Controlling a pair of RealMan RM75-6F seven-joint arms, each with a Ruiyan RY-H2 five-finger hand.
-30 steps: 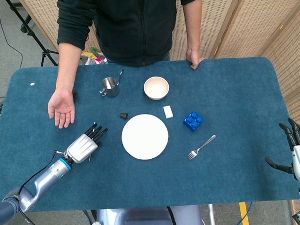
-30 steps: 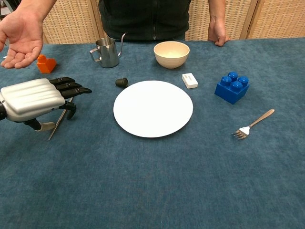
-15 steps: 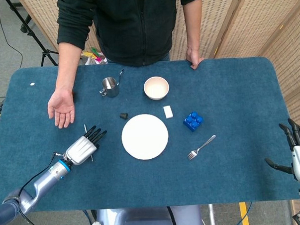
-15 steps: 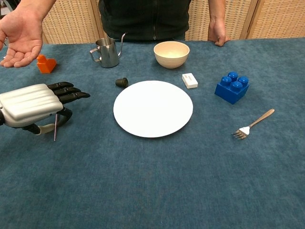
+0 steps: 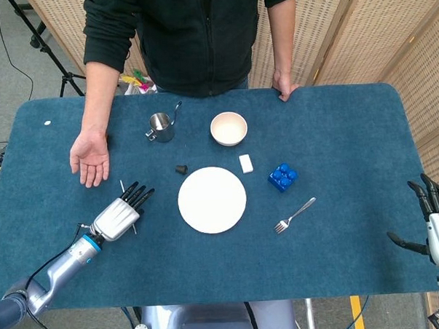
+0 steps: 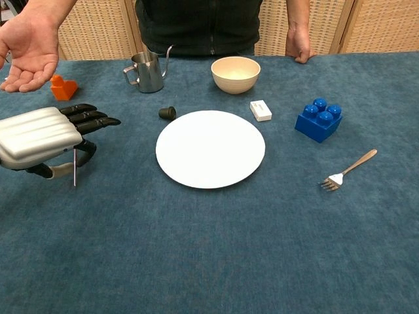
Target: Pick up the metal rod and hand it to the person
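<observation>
Rod [image 6: 75, 167] lifted, pinched by left robot hand [image 6: 40, 138] left of plate [image 6: 210, 148]; handover to person's palm [image 6: 29, 57] remains.

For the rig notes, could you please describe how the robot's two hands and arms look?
The left hand has a ribbed silver back, black fingers and a blue wrist ring on a grey arm with a thin black cable. The right hand matches: silver back, black fingers.
</observation>
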